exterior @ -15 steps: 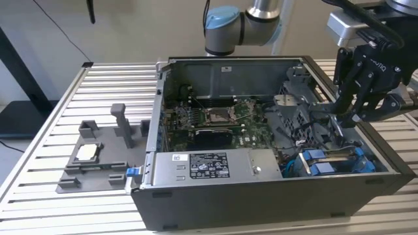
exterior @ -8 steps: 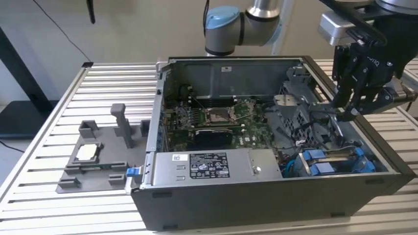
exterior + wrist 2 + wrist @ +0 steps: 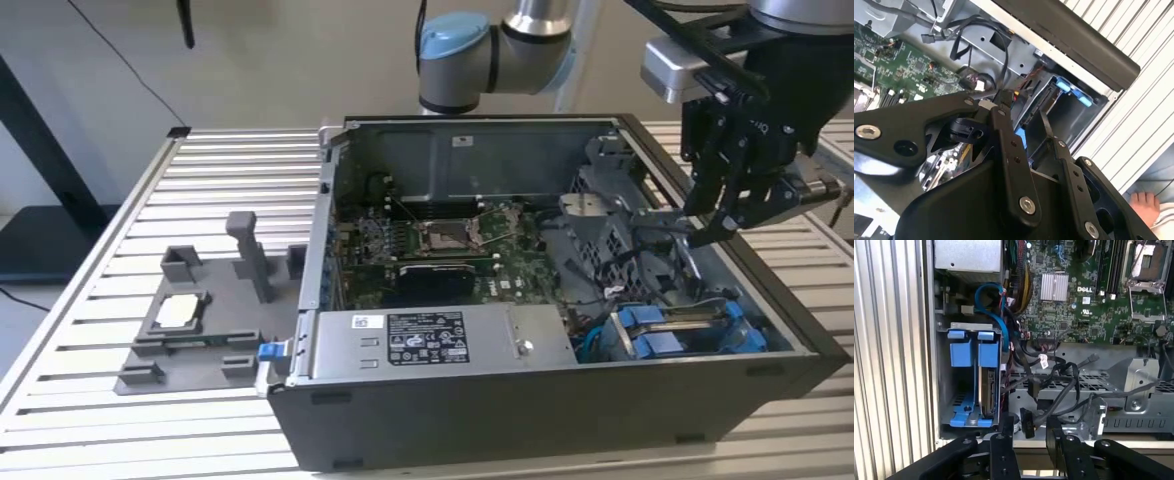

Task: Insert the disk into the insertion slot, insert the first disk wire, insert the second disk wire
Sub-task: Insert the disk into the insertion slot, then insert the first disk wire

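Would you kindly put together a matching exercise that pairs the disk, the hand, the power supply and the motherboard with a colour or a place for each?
Things:
1 disk
2 hand
3 power supply
4 motherboard

Colour or place:
A green
B reaching into the case at the exterior view's right
C grey box with a label
D seated in the slot

Pairs: 1-D, 2-B, 3-C, 4-A

In the first wrist view the disk (image 3: 988, 390) stands edge-on in the insertion slot (image 3: 943, 390), its broad faces hidden. In the exterior view the arm (image 3: 534, 35) is cut by the upper edge, and the hand (image 3: 707, 230) covers part of the case (image 3: 534, 430).
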Robot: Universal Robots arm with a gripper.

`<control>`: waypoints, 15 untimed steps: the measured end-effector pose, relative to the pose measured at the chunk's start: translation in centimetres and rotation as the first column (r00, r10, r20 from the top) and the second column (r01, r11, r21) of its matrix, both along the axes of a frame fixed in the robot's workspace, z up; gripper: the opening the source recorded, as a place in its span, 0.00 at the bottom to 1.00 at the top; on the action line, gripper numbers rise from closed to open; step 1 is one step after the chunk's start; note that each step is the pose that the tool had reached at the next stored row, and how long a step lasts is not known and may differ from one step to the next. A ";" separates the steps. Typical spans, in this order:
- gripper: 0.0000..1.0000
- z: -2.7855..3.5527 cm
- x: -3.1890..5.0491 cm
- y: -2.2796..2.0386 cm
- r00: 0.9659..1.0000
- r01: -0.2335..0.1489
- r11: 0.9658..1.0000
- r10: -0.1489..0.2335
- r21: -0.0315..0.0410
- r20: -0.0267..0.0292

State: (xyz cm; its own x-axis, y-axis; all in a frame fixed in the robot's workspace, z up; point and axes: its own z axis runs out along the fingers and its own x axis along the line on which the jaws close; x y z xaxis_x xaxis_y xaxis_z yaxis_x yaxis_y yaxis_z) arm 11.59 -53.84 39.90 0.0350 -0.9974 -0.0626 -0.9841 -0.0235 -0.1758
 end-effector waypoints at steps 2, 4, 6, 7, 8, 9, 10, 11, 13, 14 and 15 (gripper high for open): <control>0.40 -0.22 0.00 0.09 1.000 -0.003 1.000 0.003 -0.001 0.005; 0.40 -0.41 -0.01 0.17 1.000 -0.006 1.000 0.006 -0.002 0.007; 0.40 -0.48 -0.02 0.19 1.000 -0.008 1.000 0.008 -0.004 0.007; 0.40 -0.48 -0.02 0.19 1.000 -0.008 1.000 0.008 -0.004 0.007; 0.40 -0.48 -0.02 0.19 1.000 -0.008 1.000 0.008 -0.004 0.007; 0.40 -0.48 -0.02 0.20 1.000 -0.008 1.000 0.008 -0.004 0.007; 0.40 -0.51 -0.02 0.20 1.000 -0.008 1.000 0.008 -0.006 0.007; 0.40 -0.54 -0.02 0.20 1.000 -0.008 1.000 0.008 -0.010 0.007; 0.40 -0.67 -0.02 0.20 1.000 -0.008 1.000 0.008 -0.020 0.007; 0.40 -0.75 -0.02 0.20 1.000 -0.008 1.000 0.008 -0.024 0.007; 0.40 -0.82 -0.02 0.21 1.000 -0.008 1.000 0.008 -0.027 0.007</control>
State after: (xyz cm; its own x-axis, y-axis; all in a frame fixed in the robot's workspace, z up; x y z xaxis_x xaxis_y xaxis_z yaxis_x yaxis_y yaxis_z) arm 11.57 -53.63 39.08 0.0435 -0.9984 -0.0352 -0.9826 -0.0364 -0.1821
